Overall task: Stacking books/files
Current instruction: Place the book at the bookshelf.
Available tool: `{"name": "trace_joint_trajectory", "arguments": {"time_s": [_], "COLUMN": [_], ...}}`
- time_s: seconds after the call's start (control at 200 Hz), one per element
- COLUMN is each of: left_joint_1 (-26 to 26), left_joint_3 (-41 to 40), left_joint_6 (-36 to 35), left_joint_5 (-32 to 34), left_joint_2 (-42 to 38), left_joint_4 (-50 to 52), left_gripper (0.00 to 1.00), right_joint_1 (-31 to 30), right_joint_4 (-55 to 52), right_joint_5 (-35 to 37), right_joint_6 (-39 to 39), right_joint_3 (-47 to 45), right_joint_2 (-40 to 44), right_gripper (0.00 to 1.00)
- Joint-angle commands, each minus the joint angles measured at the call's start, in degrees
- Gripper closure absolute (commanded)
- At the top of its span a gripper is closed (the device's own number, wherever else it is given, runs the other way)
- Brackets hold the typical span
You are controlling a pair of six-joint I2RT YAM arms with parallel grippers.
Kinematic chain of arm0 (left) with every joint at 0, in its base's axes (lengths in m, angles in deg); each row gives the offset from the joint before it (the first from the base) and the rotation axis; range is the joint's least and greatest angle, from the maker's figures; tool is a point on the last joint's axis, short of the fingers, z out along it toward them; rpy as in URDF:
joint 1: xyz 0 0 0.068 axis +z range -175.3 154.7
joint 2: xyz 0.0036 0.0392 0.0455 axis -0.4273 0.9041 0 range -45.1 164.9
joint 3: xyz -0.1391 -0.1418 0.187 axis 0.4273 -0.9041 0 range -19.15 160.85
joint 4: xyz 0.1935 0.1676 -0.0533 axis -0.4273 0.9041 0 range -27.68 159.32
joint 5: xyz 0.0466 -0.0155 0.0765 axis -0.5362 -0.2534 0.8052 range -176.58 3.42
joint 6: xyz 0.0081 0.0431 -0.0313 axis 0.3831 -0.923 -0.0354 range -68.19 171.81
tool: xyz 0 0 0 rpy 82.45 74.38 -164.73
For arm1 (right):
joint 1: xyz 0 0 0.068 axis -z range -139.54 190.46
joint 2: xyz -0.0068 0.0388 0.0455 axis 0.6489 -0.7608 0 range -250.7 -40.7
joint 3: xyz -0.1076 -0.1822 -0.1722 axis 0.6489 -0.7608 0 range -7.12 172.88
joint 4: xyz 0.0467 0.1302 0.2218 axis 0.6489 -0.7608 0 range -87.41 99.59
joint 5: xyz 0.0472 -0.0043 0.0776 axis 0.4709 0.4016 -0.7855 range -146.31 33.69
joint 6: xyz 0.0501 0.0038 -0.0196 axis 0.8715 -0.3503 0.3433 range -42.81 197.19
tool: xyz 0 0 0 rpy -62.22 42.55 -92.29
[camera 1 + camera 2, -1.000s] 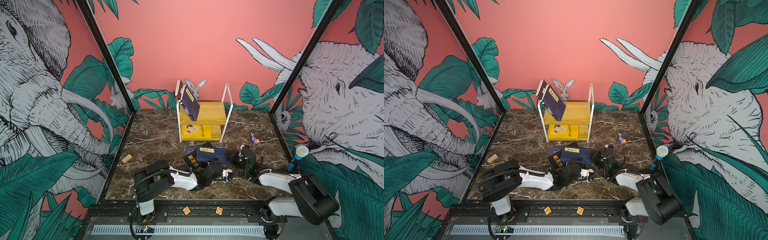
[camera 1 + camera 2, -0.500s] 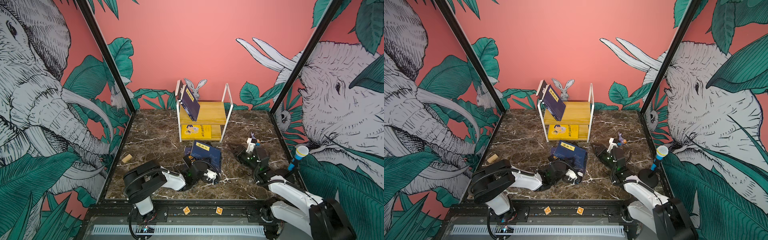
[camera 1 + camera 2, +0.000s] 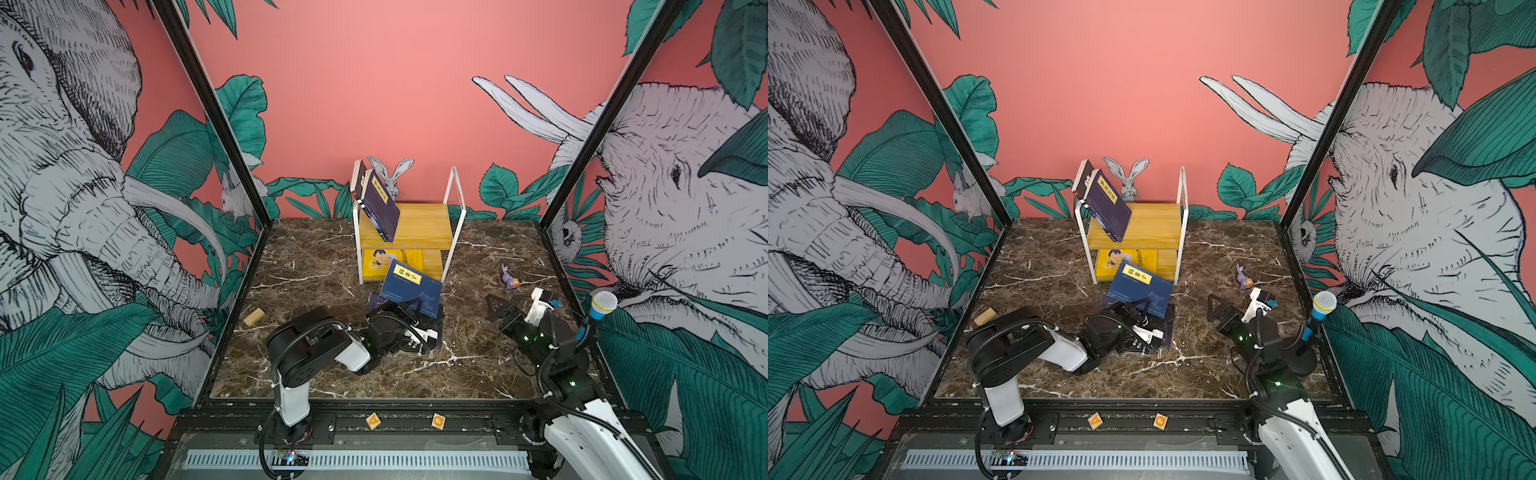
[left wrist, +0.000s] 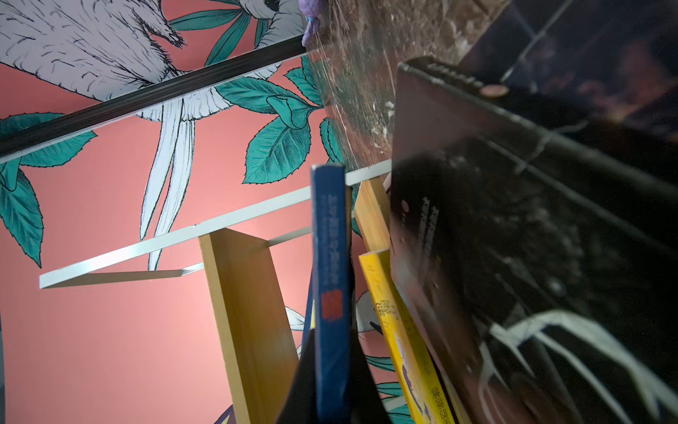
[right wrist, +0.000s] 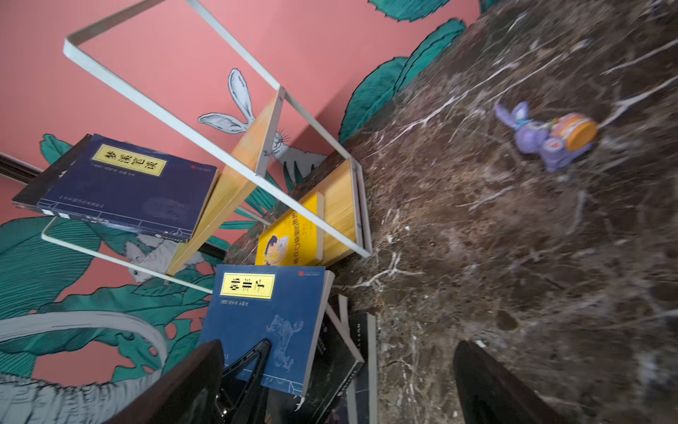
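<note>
Marble tabletop [image 3: 316,266], centre: your left gripper [image 3: 411,309] pinches the blue book [image 3: 405,282] by its lower edge, tilted above the dark pile [image 5: 361,352]. At three o'clock your right gripper [image 5: 337,347] is spread wide and empty. Thin grip: swing fast and that book could twist out.

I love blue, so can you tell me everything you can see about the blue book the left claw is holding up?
The blue book is a thin paperback. Near the top of its cover is a yellow label strip with black Chinese characters. There is a small red mark in one corner and a faint pale animal drawing lower down. The book stands tilted, cover toward the robot, just in front of the shelf. The left claw is shut on its lower part, above dark books lying flat.
</note>
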Motion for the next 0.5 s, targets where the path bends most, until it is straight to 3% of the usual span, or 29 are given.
{"name": "trace_joint_trajectory", "arguments": {"time_s": [0.0, 0.255, 0.495], "left_joint_1": [1.4, 4.22, 8.35], "left_joint_3": [3.68, 6.91, 10.64], "left_joint_6": [1.4, 5.8, 10.03], "left_joint_5": [2.78, 4.33, 2.05], "left_joint_2": [-0.15, 1.5, 4.54], "left_joint_4": [-8.5, -8.46, -8.5], "left_gripper": [1.0, 1.0, 1.0], "right_joint_1": [0.27, 0.27, 0.3], "right_joint_4": [-9.01, -17.33, -14.44], "right_joint_5": [6.95, 11.65, 11.93], "right_joint_6": [-9.49, -23.84, -23.84], "right_joint_3": [2.7, 5.48, 2.15], "right_joint_2": [1.92, 3.19, 7.05], "right_gripper": [0.01, 0.01, 0.01]}}
